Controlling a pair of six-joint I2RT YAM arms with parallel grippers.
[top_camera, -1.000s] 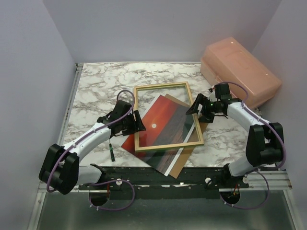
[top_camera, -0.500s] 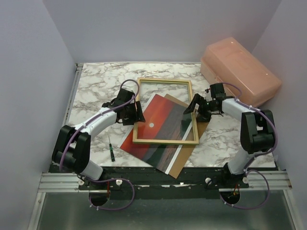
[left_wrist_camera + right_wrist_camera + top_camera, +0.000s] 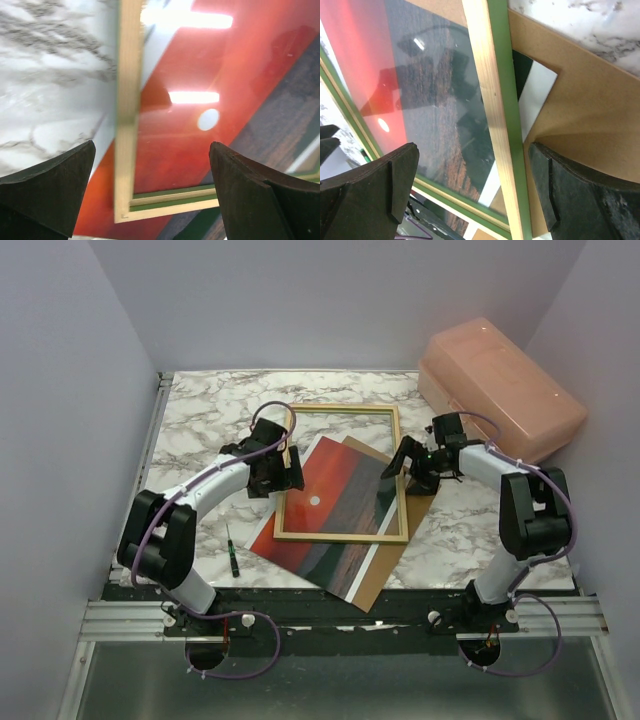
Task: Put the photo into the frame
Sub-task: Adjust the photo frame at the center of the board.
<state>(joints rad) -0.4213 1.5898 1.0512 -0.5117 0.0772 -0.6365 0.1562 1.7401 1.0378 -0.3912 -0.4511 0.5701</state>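
The frame (image 3: 340,536) lies pale wood side up on the marble table, squared to it, with a glossy clear pane inside. Under it, at an angle, lies the photo (image 3: 300,550), its red sky and white sun facing up. A brown backing board (image 3: 372,592) lies beneath the photo. My left gripper (image 3: 290,472) is open over the frame's left rail (image 3: 127,125), which runs between its fingers with gaps on both sides. My right gripper (image 3: 405,465) is open astride the right rail (image 3: 495,125), also untouched. The sun (image 3: 207,120) shows in the left wrist view.
A pink lidded plastic box (image 3: 500,390) stands at the back right corner. A small green-handled screwdriver (image 3: 233,555) lies near the front left. The board (image 3: 580,100) sticks out past the frame's right rail. Walls close in on three sides.
The frame has slid toward the back of the table and turned square. The left gripper moved back with it, and its jaws have spread wider.
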